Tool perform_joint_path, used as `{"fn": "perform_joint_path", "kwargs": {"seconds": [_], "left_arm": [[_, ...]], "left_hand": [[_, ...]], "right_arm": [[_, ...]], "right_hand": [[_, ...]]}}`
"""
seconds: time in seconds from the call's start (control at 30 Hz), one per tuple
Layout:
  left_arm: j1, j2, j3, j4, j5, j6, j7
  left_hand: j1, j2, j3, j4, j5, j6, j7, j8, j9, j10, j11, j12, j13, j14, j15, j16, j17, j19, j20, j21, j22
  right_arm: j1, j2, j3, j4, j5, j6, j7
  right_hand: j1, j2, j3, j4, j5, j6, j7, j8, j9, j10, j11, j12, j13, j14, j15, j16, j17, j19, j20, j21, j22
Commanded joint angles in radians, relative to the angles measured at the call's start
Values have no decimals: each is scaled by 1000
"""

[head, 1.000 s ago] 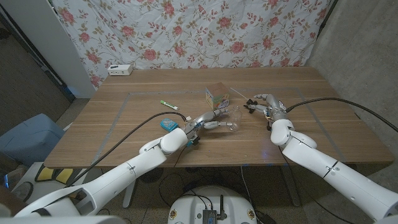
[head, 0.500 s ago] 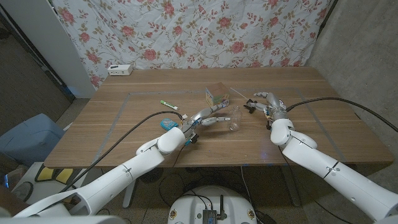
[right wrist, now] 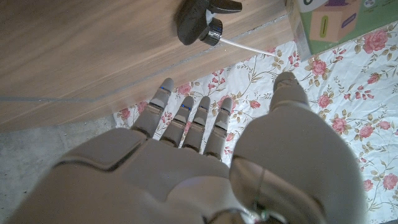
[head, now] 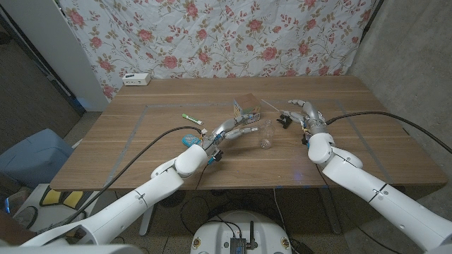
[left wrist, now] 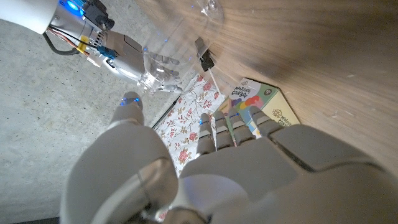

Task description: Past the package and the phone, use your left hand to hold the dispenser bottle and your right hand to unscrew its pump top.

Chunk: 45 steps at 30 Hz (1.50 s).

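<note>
Bottle: clear plastic dispenser bottle (head: 266, 134) stands upright near table centre, long axis vertical, mouth up – pump already off.
Pump top: black pump head w/ thin white dip tube (head: 284, 118) lies on the wood just right of the bottle, near the right hand; tube runs back-left toward the package.
Left hand (head: 236, 130): fingers spread, holding nothing, just left of bottle, not touching.
Right hand (head: 304, 111): fingers apart, empty, beside the pump top.
Change: 1 s ago the bottle lay tilted in the left hand's grip – now it stands free, and the left hand has let go.
Room: colourful printed cardboard package (head: 244, 108) close behind the bottle; bare wooden table (head: 353, 134) to the front and right, far edge well apart.
</note>
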Motion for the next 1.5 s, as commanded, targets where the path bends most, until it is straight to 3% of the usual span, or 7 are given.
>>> {"fn": "perform_joint_path", "kwargs": {"seconds": [0.03,0.17,0.4,0.8,1.2,1.33,1.5], "left_arm": [[11,-5,-39,6,-23,-64,37],[6,-6,-50,15,-34,-82,34],[-10,-9,-63,43,-52,-116,17],[-12,-14,-88,62,-67,-138,28],[-11,-14,-117,98,-81,-176,45],[-32,-24,-125,142,-95,-203,39],[-62,-41,-123,192,-102,-224,30]], "left_hand": [[-1,18,3,3,3,25,-7,7,3,20,-8,7,2,18,-3,7,3,18,2,8,1],[1,24,4,3,2,31,-8,7,3,29,-12,9,2,26,-5,7,3,23,0,8,1],[3,34,5,4,1,43,-9,6,3,41,-12,10,2,37,-11,7,2,36,-4,9,1],[11,55,7,0,-5,80,-12,8,3,78,-17,13,2,76,-26,9,2,82,-12,16,1],[20,72,12,-2,-8,86,-11,4,4,88,-19,11,2,88,-28,6,2,102,-23,17,1],[23,80,15,-2,-9,85,-12,2,4,89,-21,10,2,89,-29,5,2,105,-27,17,1],[27,90,19,-3,-10,82,-14,-1,4,88,-21,8,2,90,-28,3,2,107,-27,15,1]], "right_arm": [[-15,15,36,6,32,66,-12],[-11,23,42,19,39,89,-16],[-6,33,52,38,51,122,-20],[0,45,69,44,72,127,-26],[18,67,89,123,135,274,5],[21,83,103,173,175,374,24],[28,92,109,193,201,395,39]], "right_hand": [[-22,4,-6,13,-6,-19,7,-2,1,-12,4,-2,-3,-8,2,-1,-3,4,-26,3,1],[-34,6,-9,18,-9,-28,11,-1,0,-18,8,-3,-6,-12,4,0,-6,9,-49,5,1],[-52,13,-14,27,-13,-40,11,-1,-2,-22,16,-3,-11,-20,5,1,-8,15,-67,6,1],[-60,21,-16,30,-17,-54,23,-1,-4,-33,23,-5,-16,-26,8,3,-12,19,-78,7,0],[-112,53,-25,61,-31,-79,34,-1,-7,-52,35,-5,-26,-48,3,4,-14,17,-97,4,0],[-131,62,-29,72,-36,-96,35,-4,-8,-54,36,-4,-29,-51,2,6,-15,18,-110,4,0],[-158,73,-36,87,-44,-120,49,-7,-10,-54,38,-3,-34,-55,-7,7,-18,26,-120,6,0]]}}
